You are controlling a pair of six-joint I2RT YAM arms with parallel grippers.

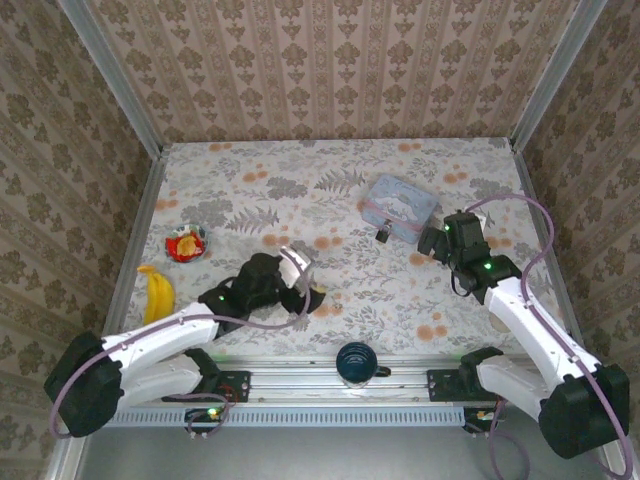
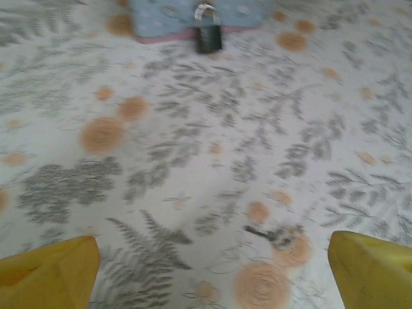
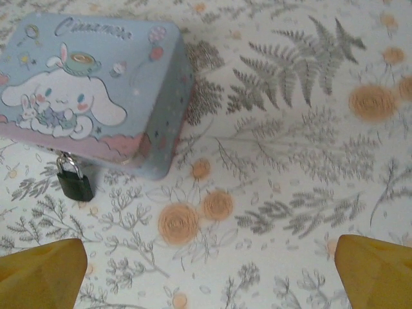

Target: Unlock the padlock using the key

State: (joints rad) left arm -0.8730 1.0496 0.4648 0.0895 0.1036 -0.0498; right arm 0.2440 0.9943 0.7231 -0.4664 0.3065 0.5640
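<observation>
1. Top external: padlock (image 1: pixel 383 233) touches the tin's (image 1: pixel 398 205) near side, toward the table's (image 1: pixel 480 170) far-right corner.
2. Left gripper (image 1: pixel 308 287) spread wide, empty; key (image 2: pixel 273 235) lies below it, near the table's near edge.
3. Right gripper (image 1: pixel 432 245) spread wide, empty, just beside the tin.

**Soft, even light; one wrist view smeared**

The overhead view is bright and evenly lit from above, with faint, short shadows and no glare. The left wrist view is washed out and blurred, the padlock (image 2: pixel 208 31) soft-edged. The right wrist view is sharper, the print on the tin (image 3: pixel 90 96) legible, its near corners defocused
</observation>
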